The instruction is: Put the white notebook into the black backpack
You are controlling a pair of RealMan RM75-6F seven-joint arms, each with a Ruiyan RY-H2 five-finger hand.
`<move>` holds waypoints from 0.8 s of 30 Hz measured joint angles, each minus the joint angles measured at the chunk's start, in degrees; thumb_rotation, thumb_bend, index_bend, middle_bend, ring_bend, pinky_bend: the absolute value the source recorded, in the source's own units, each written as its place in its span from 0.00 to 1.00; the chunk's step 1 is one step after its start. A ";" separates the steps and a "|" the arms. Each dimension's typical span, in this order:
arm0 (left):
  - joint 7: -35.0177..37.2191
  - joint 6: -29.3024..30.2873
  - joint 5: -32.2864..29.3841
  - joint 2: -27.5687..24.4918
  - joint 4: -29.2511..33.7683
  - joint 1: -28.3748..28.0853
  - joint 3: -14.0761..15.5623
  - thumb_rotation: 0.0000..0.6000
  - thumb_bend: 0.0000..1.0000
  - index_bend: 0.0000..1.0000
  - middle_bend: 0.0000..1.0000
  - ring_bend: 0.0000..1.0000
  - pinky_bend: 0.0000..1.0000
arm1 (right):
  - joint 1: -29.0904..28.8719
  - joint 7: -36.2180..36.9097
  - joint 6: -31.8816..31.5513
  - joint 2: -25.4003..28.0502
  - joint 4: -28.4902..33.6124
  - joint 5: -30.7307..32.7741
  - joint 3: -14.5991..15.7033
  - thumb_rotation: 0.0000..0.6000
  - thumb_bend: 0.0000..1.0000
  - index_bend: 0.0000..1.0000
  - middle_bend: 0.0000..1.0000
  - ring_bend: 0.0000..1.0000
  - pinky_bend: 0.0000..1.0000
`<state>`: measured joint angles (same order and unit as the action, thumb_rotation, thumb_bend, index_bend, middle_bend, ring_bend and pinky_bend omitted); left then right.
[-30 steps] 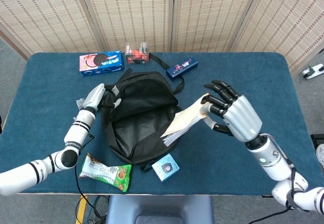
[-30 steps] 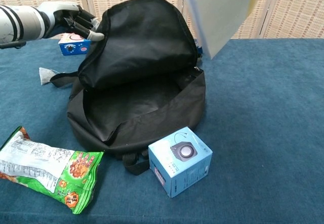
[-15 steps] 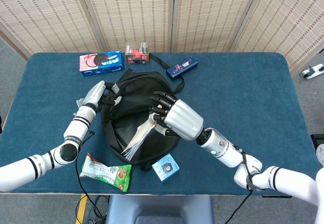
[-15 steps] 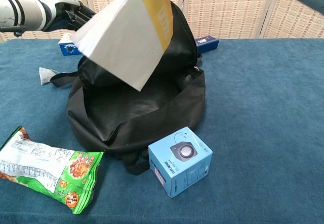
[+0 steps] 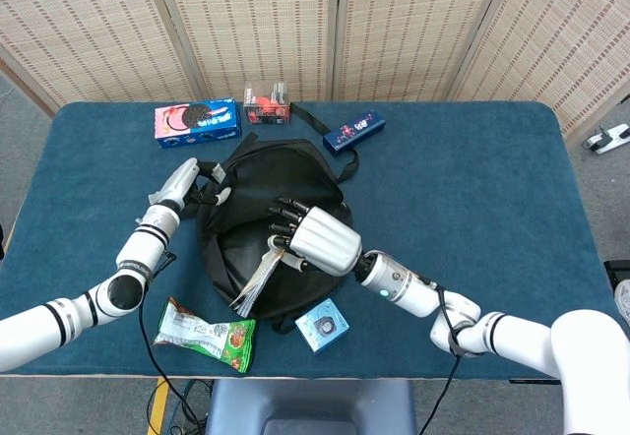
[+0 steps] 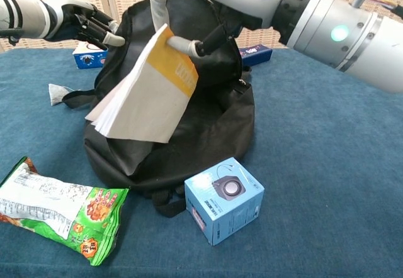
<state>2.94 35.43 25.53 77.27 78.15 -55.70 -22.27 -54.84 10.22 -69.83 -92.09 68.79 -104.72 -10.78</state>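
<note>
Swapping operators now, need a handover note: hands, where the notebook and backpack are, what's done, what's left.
Right hand: holds the white notebook by its top edge, tilted, lower corner over the backpack's opening.
Left hand: grips the flap of the black backpack, holding it open.
Done: notebook picked up and brought to the opening.
Left: push it fully inside, release, then withdraw both hands. Blue box sits close in front of the backpack.

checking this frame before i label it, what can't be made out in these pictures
- Backpack interior: chest view, covered by the white notebook; head view, too dark.
- Notebook's lower corner against the backpack: both views leave contact unclear.
- Right hand fingers: head view, partly hidden behind the hand itself.
- Left hand hold on the backpack flap: small in head view; chest view cuts off its arm at the left edge.
</note>
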 measured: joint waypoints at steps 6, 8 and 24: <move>1.34 -1.20 1.21 -1.27 0.44 0.67 0.38 1.00 0.54 0.84 0.48 0.35 0.14 | 0.29 1.66 -2.22 -2.68 -5.51 -0.61 3.20 1.00 0.50 0.74 0.46 0.19 0.16; 1.76 -1.57 1.61 -1.67 0.71 0.88 0.52 1.00 0.54 0.84 0.48 0.35 0.14 | 0.85 2.13 -2.71 -3.06 -6.84 -0.65 4.45 1.00 0.50 0.74 0.46 0.19 0.16; 5.23 -2.64 4.84 -3.98 2.70 2.54 1.46 1.00 0.54 0.84 0.48 0.35 0.14 | 2.56 1.65 -2.34 -4.85 -14.90 0.96 8.00 1.00 0.50 0.74 0.46 0.19 0.15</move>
<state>8.17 32.80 30.37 73.29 80.86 -53.16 -20.80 -52.29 11.87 -72.17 -96.94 53.89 -103.76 -2.78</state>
